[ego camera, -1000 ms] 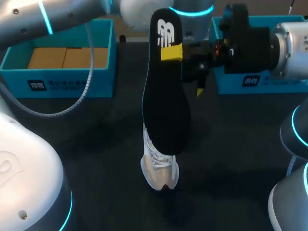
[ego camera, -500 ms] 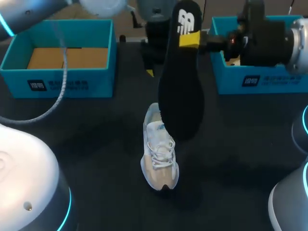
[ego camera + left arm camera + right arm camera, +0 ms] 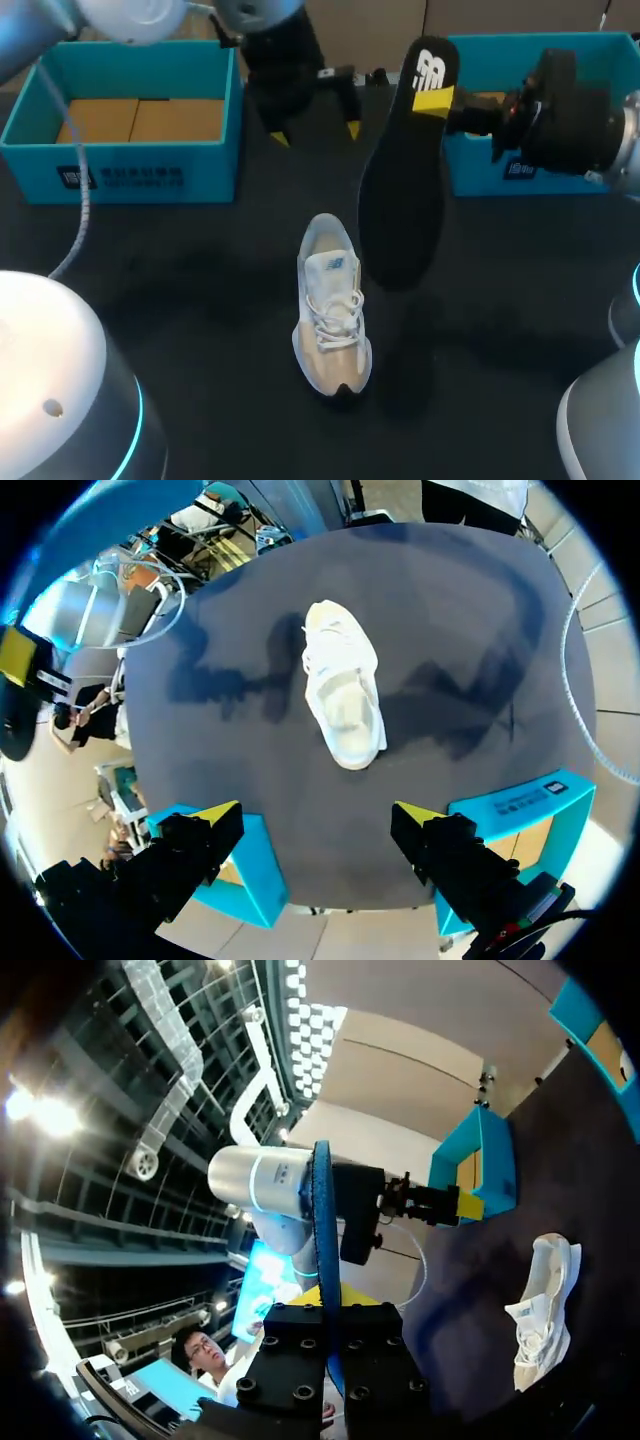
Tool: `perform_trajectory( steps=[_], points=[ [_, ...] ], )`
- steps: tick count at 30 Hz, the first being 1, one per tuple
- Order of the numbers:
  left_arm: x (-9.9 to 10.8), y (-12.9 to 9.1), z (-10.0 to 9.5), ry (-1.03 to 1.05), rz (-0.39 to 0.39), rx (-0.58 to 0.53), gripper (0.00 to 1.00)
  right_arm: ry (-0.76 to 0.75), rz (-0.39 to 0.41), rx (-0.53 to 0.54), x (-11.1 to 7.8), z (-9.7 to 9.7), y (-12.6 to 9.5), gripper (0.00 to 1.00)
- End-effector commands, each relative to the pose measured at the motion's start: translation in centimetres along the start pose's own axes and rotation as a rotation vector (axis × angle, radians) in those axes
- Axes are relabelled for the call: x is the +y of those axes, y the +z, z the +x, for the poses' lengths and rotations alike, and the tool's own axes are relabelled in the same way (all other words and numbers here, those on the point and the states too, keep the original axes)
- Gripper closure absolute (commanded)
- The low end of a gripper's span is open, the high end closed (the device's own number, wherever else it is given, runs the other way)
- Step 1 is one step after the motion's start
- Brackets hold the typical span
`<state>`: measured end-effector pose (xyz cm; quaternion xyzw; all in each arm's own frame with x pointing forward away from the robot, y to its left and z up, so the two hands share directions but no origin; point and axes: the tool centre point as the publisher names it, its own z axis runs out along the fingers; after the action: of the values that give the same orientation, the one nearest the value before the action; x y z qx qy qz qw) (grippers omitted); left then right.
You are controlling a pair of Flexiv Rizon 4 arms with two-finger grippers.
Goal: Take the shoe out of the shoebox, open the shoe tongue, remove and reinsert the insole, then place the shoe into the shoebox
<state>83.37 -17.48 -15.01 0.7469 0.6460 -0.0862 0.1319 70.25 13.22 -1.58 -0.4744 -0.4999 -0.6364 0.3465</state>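
Head view: the right gripper clamps the black insole by its heel, toe hanging just right of the white shoe mid-table; the left gripper hovers farther back, spread wide. Left wrist view: the shoe sits opening-up. Right wrist view: the insole is edge-on in the grip. Best to enter the opening toe-first.

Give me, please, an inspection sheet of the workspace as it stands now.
Surface: dark table, no spills or marks seen.
Job's things: white shoe stands on its sole mid-table, outside both boxes; black insole is out of it, hanging in the air beside it; left teal box and right teal box sit at the far edge.
Clutter: nothing seen.
Grippers: left claw open and empty, above the table beyond the shoe; right claw shut on the insole's upper end.
Cables: grey cable loops down at the table's left side.
Surroundings: nothing seen reaching over the table.
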Motion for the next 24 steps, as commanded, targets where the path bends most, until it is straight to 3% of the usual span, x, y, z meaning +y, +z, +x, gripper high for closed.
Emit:
perform_trajectory(
  steps=[1, 8, 24],
  points=[
    [-0.4, -0.8, 1.6, 0.016, -0.005, -0.179, 0.0, 0.027, 0.023, -0.006, 1.3, -1.4, 0.5, 1.0],
    [0.4, -3.0, 3.9, 0.086, 0.009, -0.202, 0.0, 0.108, -0.029, -0.044, 3.1, -3.2, 0.1, 1.0],
    [0.4, -3.0, 3.9, 0.086, 0.009, -0.202, 0.0, 0.108, -0.029, -0.044, 3.1, -3.2, 0.1, 1.0]
  ],
)
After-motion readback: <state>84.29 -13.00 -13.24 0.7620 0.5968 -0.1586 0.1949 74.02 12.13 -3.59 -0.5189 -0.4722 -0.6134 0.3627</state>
